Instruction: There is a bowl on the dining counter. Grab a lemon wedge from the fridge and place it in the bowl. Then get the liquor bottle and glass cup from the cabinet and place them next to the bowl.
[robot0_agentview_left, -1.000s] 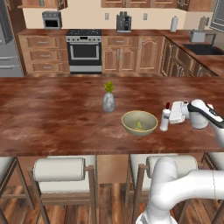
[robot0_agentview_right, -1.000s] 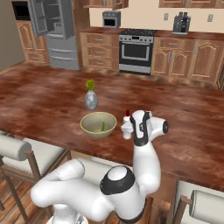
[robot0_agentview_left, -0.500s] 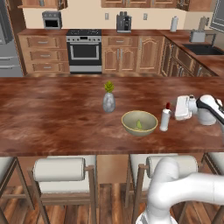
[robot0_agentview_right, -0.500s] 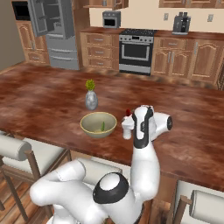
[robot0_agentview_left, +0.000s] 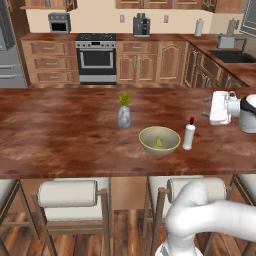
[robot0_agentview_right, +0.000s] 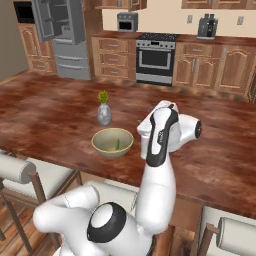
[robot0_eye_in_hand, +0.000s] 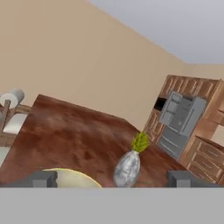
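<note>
My two-finger gripper (robot0_eye_in_hand: 111, 179) stood fully spread and held nothing, raised above the right end of the glossy reddish-brown dining counter (robot0_agentview_left: 60, 135). The shallow olive-tan bowl (robot0_agentview_left: 159, 140) sat toward the near edge, the tiny yellow-green lemon wedge (robot0_agentview_left: 159, 142) inside it — that step appeared finished. The slim clear-white liquor bottle with red cap (robot0_agentview_left: 188, 134) stood upright just beside the bowl's right rim, placed there as the task asks. A silver vase with a green sprig (robot0_agentview_left: 124, 113) stood behind the bowl, toward mid-counter. The tall grey steel fridge (robot0_agentview_right: 64, 37) stood against the far wall. I judged the glass cup remained to be fetched — hence my empty grasp.
</note>
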